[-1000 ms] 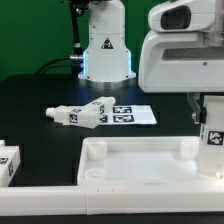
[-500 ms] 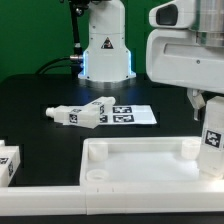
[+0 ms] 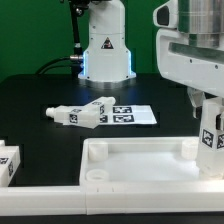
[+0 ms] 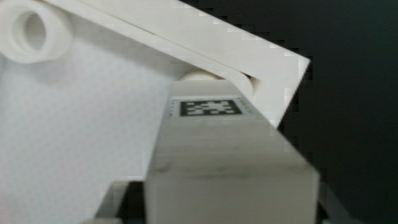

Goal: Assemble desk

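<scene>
The desk's white tabletop [image 3: 138,149] lies rim-up near the front of the black table. My gripper [image 3: 207,110] is shut on a white square-section leg [image 3: 211,136] with a black-and-white tag, held upright over the tabletop's near corner at the exterior view's right. In the wrist view the leg [image 4: 224,150] runs from my gripper [image 4: 222,208] down to that corner of the tabletop [image 4: 89,115]; its lower end sits at the rim there. A round corner socket [image 4: 25,36] shows at another corner. Whether the leg's end is seated is hidden.
Two more tagged legs [image 3: 82,113] lie together by the marker board [image 3: 135,115] in mid-table. Another leg [image 3: 8,164] lies at the exterior view's left edge. A long white border rail [image 3: 45,203] runs along the front. The arm's base [image 3: 105,50] stands behind.
The arm's hand has turned almost in place. The held leg stays at the same tabletop corner, turned a good way.
</scene>
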`<action>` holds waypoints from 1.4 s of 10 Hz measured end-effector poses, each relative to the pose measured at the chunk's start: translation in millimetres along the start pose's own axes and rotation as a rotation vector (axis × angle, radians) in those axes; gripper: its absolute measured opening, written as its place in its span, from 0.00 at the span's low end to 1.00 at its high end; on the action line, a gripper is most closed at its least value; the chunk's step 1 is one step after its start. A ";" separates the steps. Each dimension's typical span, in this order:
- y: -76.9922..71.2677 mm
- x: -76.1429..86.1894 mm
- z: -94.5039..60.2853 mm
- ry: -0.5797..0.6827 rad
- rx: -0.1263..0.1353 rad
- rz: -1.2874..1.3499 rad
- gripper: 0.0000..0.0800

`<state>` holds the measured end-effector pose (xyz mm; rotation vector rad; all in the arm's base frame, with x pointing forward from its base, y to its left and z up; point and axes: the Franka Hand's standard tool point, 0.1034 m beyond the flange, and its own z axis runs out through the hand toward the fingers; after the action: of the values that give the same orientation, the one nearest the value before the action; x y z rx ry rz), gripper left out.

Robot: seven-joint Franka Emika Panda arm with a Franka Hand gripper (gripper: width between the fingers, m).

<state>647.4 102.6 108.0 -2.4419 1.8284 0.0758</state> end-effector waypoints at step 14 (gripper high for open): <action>0.8 -9.0 -1.5 0.016 0.010 -1.143 0.81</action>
<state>644.1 110.9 110.3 -3.0323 0.2178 -0.0376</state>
